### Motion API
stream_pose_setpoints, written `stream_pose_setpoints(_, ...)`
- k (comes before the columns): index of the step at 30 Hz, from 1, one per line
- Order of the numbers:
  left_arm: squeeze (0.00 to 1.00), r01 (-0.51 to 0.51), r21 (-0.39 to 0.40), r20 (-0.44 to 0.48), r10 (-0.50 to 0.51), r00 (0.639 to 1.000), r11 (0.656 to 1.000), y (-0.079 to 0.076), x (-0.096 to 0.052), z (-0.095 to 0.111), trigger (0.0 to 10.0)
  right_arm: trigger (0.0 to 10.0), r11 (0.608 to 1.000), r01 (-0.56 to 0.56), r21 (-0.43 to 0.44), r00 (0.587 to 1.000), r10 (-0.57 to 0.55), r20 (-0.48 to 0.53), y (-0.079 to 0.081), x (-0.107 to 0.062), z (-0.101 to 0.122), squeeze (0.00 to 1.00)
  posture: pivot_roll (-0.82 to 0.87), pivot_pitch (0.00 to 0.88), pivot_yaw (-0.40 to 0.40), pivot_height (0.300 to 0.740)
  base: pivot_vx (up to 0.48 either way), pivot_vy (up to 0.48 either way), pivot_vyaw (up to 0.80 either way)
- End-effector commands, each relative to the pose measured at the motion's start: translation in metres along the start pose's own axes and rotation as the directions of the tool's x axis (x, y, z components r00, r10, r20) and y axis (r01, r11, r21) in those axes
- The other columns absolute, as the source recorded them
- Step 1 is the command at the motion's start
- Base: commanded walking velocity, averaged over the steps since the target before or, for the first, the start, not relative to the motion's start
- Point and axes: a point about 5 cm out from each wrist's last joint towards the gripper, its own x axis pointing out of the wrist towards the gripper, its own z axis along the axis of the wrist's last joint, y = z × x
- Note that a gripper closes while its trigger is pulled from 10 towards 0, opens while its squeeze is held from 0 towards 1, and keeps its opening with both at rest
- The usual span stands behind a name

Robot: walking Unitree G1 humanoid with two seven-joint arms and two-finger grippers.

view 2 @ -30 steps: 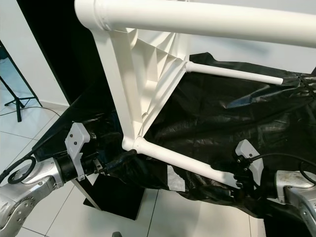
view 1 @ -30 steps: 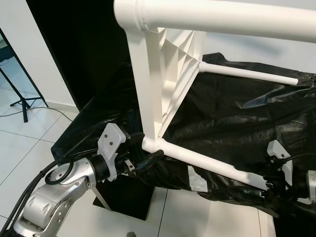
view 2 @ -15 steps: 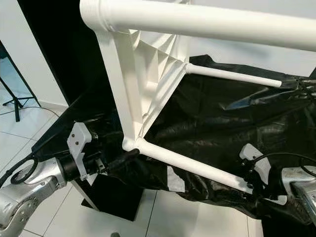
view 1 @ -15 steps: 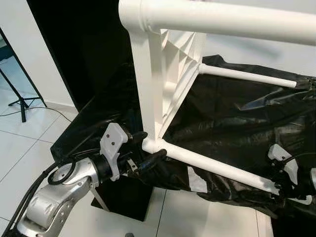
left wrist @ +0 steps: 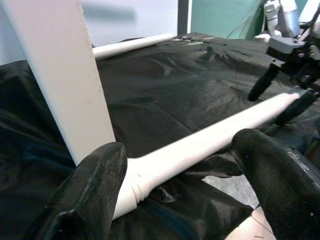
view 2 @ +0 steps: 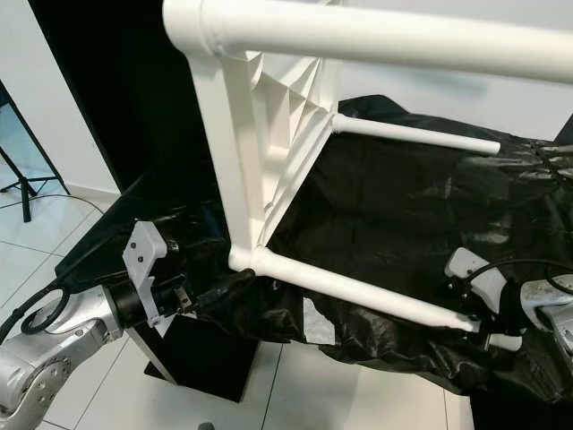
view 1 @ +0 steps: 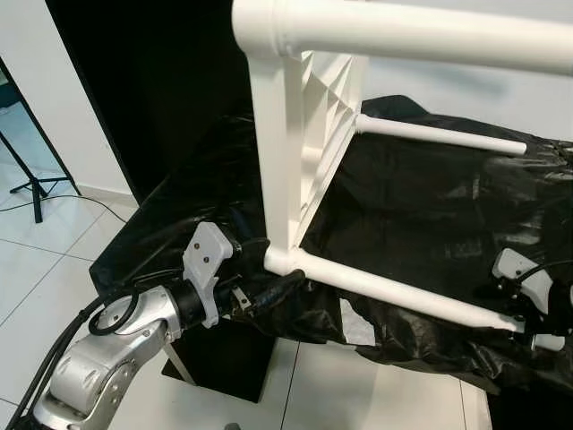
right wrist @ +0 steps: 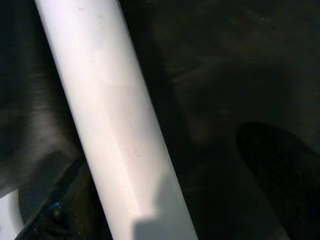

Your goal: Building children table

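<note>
A white children's table (view 1: pixel 304 152) lies on its side on a black plastic sheet (view 1: pixel 430 206), its ribbed underside facing right. Three tube legs stick out to the right: a near one (view 1: pixel 403 296), a far one (view 1: pixel 448 136) and a top one (view 1: pixel 430 31). My left gripper (view 1: pixel 269 269) is at the near leg's root by the table corner, open, with its fingers (left wrist: pixel 95 195) on either side of the leg (left wrist: pixel 200 147). At that leg's free end, my right gripper (view 1: pixel 517 315) is open around the tube (right wrist: pixel 110 120), which lies close to one finger (right wrist: pixel 280 170).
The sheet-covered surface stands on a black base (view 1: pixel 224 358) over white floor tiles (view 1: pixel 54 269). A dark panel (view 1: pixel 152 90) rises behind the table at the left. A tripod's feet and cable (view 1: pixel 36 188) are on the floor at the far left.
My right gripper has moved rightward along the near leg to its free end and come down level with it. The view has shifted slightly. My left gripper stays at the leg's root.
</note>
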Motion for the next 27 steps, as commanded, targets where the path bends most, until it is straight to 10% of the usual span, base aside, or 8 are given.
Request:
stream_pose_setpoints(1, 0.00, 0.044, 0.018, 0.010, -0.044, 0.999, 0.999, -0.004, 0.000, 0.003, 10.0, 10.0, 0.998, 0.065, -0.020, 0.998, -0.065, -0.019, -0.008, 0.004, -0.001, 0.00, 0.00, 0.000, -0.038, 0.740, 0.000, 0.000, 0.00)
stream_pose_setpoints(7, 0.00, 0.044, 0.016, 0.011, -0.044, 0.999, 0.999, -0.004, 0.000, 0.003, 10.0, 10.0, 0.991, 0.129, -0.041, 0.991, -0.130, -0.017, -0.017, 0.008, 0.002, 0.00, 0.01, 0.000, -0.038, 0.740, 0.000, 0.000, 0.00)
stream_pose_setpoints(15, 0.00, 0.029, 0.013, 0.004, -0.029, 1.000, 1.000, -0.005, -0.003, 0.001, 10.0, 10.0, 0.964, 0.261, 0.043, 0.935, -0.263, 0.237, -0.025, 0.017, 0.030, 0.00, 0.02, 0.000, -0.045, 0.740, 0.000, 0.000, 0.00)
stream_pose_setpoints(27, 0.00, 0.032, 0.018, -0.020, -0.032, 0.999, 0.999, 0.002, -0.001, -0.003, 10.0, 10.0, 0.981, 0.168, 0.097, 0.851, -0.194, 0.489, 0.030, 0.031, 0.044, 0.00, -0.01, 0.000, -0.004, 0.740, 0.000, 0.000, 0.00)
